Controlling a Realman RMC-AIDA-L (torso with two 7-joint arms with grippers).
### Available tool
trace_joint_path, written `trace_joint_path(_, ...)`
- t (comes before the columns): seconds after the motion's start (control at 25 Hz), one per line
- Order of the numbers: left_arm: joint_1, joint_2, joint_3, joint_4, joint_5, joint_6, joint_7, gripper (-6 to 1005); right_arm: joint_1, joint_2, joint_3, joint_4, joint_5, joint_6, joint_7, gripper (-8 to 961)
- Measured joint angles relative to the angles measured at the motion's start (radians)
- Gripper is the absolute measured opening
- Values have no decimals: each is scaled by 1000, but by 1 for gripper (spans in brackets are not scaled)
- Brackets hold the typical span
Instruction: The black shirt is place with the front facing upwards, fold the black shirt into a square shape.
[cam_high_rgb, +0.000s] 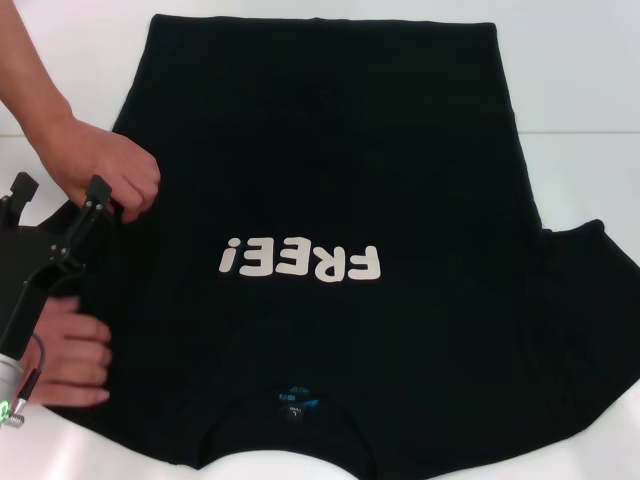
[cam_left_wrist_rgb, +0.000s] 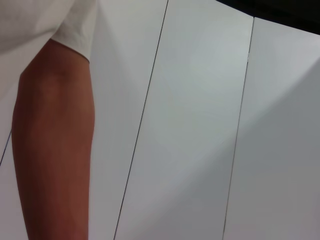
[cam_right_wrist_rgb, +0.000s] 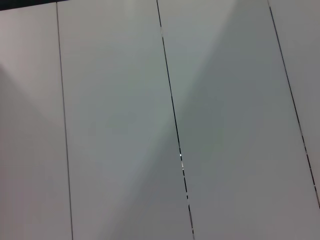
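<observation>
A black shirt (cam_high_rgb: 330, 200) covered most of the white table (cam_high_rgb: 590, 90), front up, its long axis running twelve to six with the blue neck label (cam_high_rgb: 293, 405) at six o'clock and the white "FREE!" lettering (cam_high_rgb: 300, 262) reading upside down; the right sleeve (cam_high_rgb: 590, 280) spread toward four o'clock, with bare table beyond it. The left gripper (cam_high_rgb: 58, 188), fingers standing wide and holding nothing, hovered at nine o'clock over the shirt's left sleeve, the nearer arm for a first fold. A person's two hands (cam_high_rgb: 100, 170) worked the cloth beside it, crowding that edge. The right gripper was out of view
</observation>
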Motion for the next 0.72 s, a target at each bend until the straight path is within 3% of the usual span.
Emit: trace_joint_path(0.72, 0, 0, 0, 0, 0, 0, 0, 938, 5, 0, 0, 0, 0, 9, 0, 895)
